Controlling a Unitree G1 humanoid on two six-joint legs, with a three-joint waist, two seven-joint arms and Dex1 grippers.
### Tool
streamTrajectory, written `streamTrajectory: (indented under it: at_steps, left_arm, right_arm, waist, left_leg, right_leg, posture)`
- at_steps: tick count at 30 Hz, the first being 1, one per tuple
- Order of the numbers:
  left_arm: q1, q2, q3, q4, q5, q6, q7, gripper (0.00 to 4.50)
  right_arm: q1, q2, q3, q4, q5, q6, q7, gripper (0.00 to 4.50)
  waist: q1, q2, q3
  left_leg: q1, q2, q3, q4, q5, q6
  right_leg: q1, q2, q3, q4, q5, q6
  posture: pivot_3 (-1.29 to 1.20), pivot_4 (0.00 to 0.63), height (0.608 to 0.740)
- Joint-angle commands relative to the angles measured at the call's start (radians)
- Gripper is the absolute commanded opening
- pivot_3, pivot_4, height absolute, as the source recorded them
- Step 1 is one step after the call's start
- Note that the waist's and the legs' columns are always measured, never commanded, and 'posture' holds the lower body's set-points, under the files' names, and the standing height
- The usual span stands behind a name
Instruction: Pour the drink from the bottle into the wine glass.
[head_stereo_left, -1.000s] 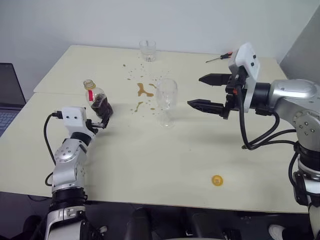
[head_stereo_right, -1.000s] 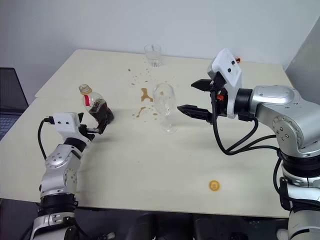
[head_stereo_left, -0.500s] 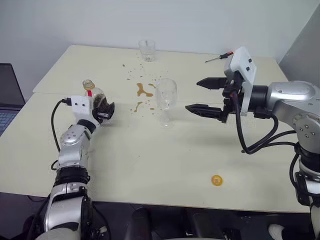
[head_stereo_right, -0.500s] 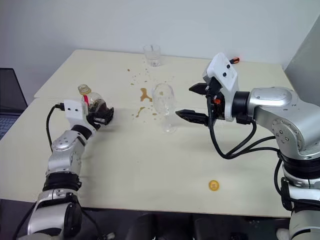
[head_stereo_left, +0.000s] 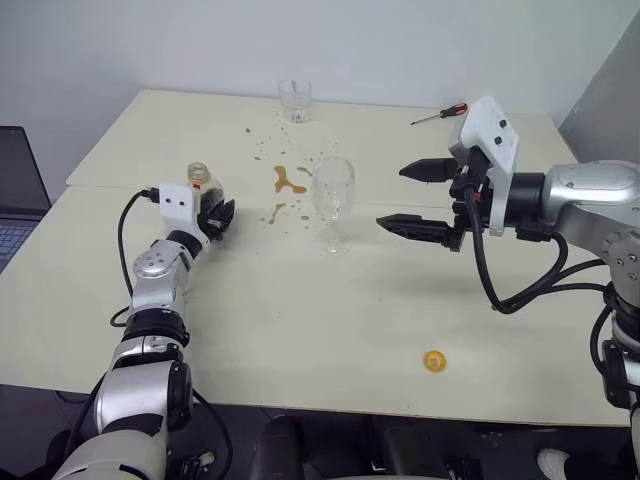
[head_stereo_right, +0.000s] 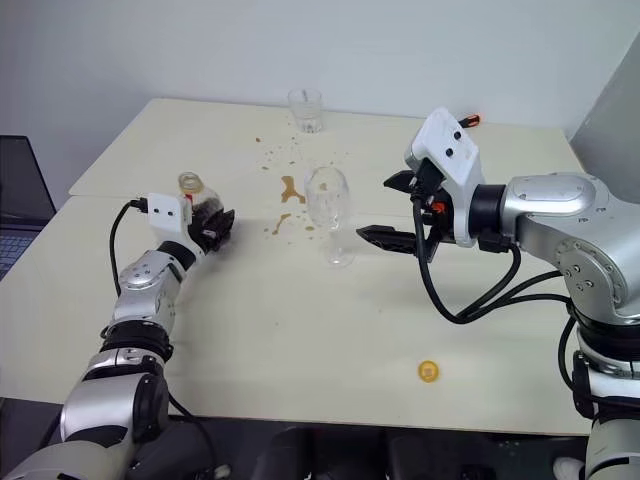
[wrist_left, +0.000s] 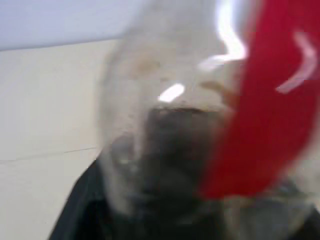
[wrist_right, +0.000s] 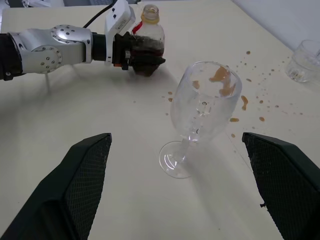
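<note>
While the left tool (wrist_right: 142, 57) clasps the bottle (wrist_right: 147, 42), the right tool (head_stereo_left: 418, 197) gapes near the wine glass (head_stereo_left: 332, 203).

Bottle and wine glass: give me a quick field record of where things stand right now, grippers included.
bottle: upright on the table, uncapped, part full of dark drink, left gripper around its base
wine glass: upright, stands apart from the bottle, bowl clear and empty, no pooled drink
right gripper: open, beside the wine glass, holding nothing
yellow cap: on the table near the front edge
spill: brown puddles behind the wine glass
tumbler: far edge
</note>
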Motion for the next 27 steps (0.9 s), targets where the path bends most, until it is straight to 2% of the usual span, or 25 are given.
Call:
streamTrajectory:
  at_steps: [1,3,5,8,14,19,22,27]
  left_arm:
    - [-0.055,0.008,-0.01,0.005,0.011,-0.025,-0.008,1.55]
    - [-0.106,0.014,-0.022,0.023,0.023,-0.029,-0.024,1.05]
    - [-0.161,0.016,-0.041,0.045,0.037,-0.035,-0.044,0.85]
    - [-0.257,0.012,-0.091,0.085,0.085,-0.055,-0.076,0.84]
    - [-0.437,-0.009,-0.209,0.185,0.211,-0.155,-0.081,0.81]
    - [-0.525,-0.043,-0.301,0.241,0.323,-0.253,-0.029,0.79]
    - [-0.54,-0.046,-0.345,0.255,0.378,-0.296,0.008,0.79]
    - [-0.534,-0.039,-0.414,0.257,0.468,-0.371,0.068,0.79]
  right_arm:
    - [0.062,0.003,-0.089,-0.057,-0.022,-0.04,-0.072,4.5]
    - [0.136,0.003,-0.121,-0.08,-0.055,-0.053,-0.126,4.5]
    - [0.203,0.004,-0.148,-0.117,-0.059,-0.053,-0.158,4.5]
    - [0.294,0.027,-0.198,-0.193,-0.036,-0.049,-0.199,4.5]
    - [0.436,0.145,-0.255,-0.319,0.005,-0.062,-0.296,4.5]
    - [0.511,0.218,-0.199,-0.422,-0.001,-0.092,-0.372,4.5]
    - [0.525,0.225,-0.145,-0.468,0.002,-0.088,-0.399,4.5]
    - [0.513,0.235,-0.122,-0.476,0.02,-0.086,-0.436,4.5]
  waist:
    - [0.0,0.0,0.0]
    - [0.003,0.0,0.0]
    - [0.009,-0.001,0.0]
    - [0.015,-0.001,0.0]
    - [0.019,-0.001,0.0]
    - [0.017,-0.001,0.0]
    - [0.012,-0.001,0.0]
    - [0.01,-0.001,0.0]
  left_leg:
    - [0.0,0.0,0.0,0.0,0.0,0.0]
    - [-0.001,0.0,-0.001,0.0,0.0,0.0]
    - [-0.002,-0.001,-0.002,0.001,0.0,0.0]
    - [-0.002,-0.002,-0.002,0.001,0.0,0.0]
    - [-0.002,-0.004,-0.001,0.001,0.0,0.0]
    - [-0.001,-0.005,-0.001,0.0,0.0,0.0]
    - [-0.001,-0.004,-0.001,0.0,0.0,0.0]
    - [-0.001,-0.005,-0.001,0.001,0.0,0.0]
  right_leg:
    - [0.0,0.0,0.0,0.0,0.0,0.0]
    - [0.0,0.0,0.0,0.0,0.0,0.0]
    - [0.0,0.001,-0.001,0.0,0.0,0.0]
    - [0.0,0.001,-0.001,-0.001,0.0,0.001]
    - [0.0,0.001,-0.001,-0.001,0.0,0.002]
    - [0.0,0.001,-0.001,-0.001,-0.001,0.002]
    - [0.0,0.001,-0.001,0.0,-0.001,0.003]
    - [0.0,0.001,-0.001,0.0,-0.001,0.004]
  posture:
    - [0.0,0.15,0.74]
    - [0.0,0.15,0.74]
    - [0.0,0.15,0.74]
    - [0.0,0.15,0.74]
    - [0.0,0.15,0.74]
    - [0.0,0.15,0.74]
    - [0.0,0.15,0.74]
    - [0.0,0.15,0.74]
